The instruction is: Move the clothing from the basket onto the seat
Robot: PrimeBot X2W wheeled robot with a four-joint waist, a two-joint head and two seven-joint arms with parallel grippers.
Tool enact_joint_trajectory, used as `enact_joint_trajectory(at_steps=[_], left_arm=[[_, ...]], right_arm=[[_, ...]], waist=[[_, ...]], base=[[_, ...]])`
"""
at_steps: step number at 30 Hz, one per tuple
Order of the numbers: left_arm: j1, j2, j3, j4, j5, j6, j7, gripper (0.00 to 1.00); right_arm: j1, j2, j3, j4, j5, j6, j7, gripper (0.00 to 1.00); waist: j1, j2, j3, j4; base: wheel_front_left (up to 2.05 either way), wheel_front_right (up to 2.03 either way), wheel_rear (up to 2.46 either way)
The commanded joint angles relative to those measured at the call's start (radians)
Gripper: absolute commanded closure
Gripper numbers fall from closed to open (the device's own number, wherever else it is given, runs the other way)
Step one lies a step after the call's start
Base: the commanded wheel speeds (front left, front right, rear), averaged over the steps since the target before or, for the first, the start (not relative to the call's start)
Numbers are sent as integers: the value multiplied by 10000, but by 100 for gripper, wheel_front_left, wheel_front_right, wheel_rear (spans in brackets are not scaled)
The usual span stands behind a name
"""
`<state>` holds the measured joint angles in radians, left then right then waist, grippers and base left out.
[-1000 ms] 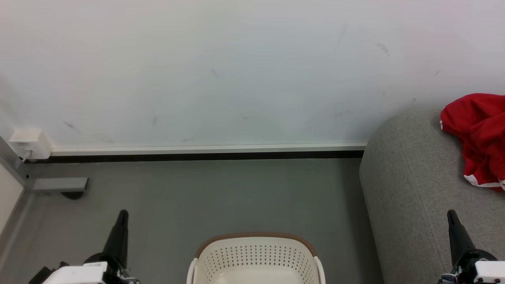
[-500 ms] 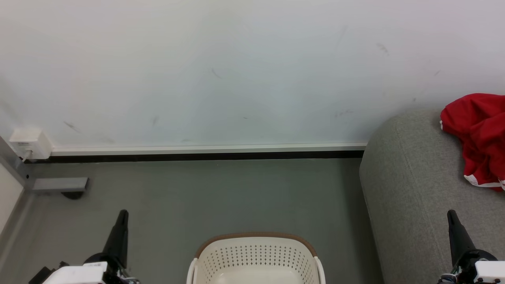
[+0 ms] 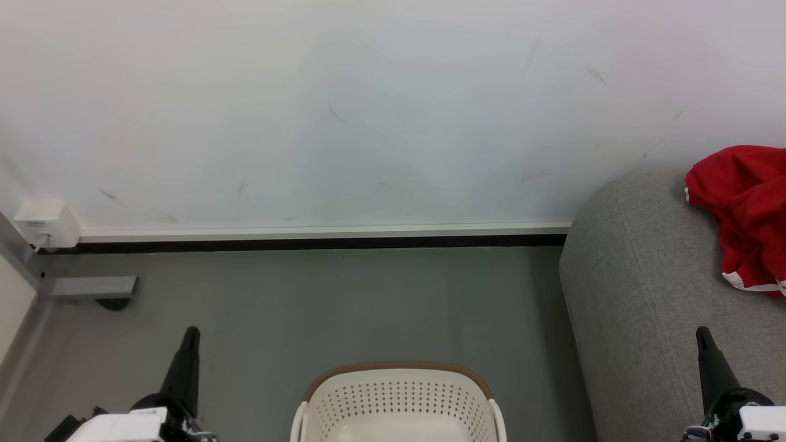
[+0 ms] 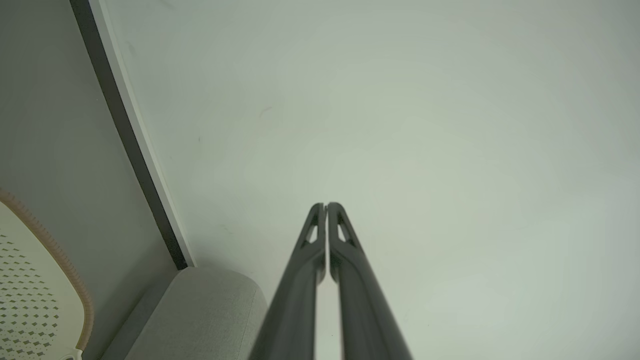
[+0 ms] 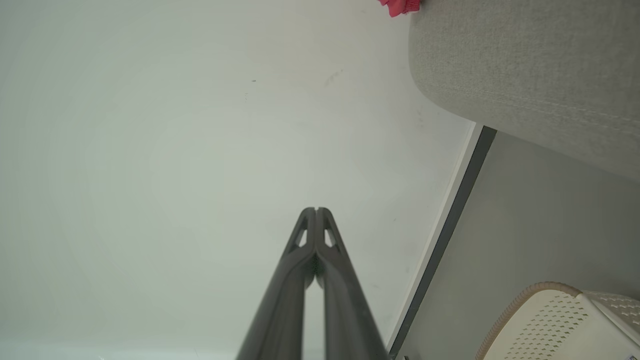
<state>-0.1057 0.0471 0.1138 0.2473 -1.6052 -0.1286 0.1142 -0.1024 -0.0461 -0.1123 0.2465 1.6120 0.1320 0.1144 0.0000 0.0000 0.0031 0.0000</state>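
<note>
With left gripper (image 3: 191, 335) and right gripper (image 3: 702, 335) pressed together, empty, could quit early: floor of laundry basket (image 3: 399, 367) mostly out of frame

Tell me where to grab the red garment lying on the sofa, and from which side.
Best pinch the raised fold at the top of the clothing, coming down from above with the nearer right pincer. It lies bunched on the seat, so a standing fold likely gives more to bite than the flat striped hem.
</note>
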Motion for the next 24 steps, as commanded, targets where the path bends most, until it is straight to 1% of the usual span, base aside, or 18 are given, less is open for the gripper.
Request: enact_joint_trajectory(at_steps=[1,24], left_arm=[[-75,59,27,-36,-141,-53,36,100],[-75,59,26,-37,-142,-53,35,100]], right_arm=[[-129,-77,-39,-43,22,-24,28,100],[-129,-76,-39,-43,22,-25,27,100]], waist=[[0,0,0,0],[0,0,0,0]], base=[[0,0,0],[0,0,0]])
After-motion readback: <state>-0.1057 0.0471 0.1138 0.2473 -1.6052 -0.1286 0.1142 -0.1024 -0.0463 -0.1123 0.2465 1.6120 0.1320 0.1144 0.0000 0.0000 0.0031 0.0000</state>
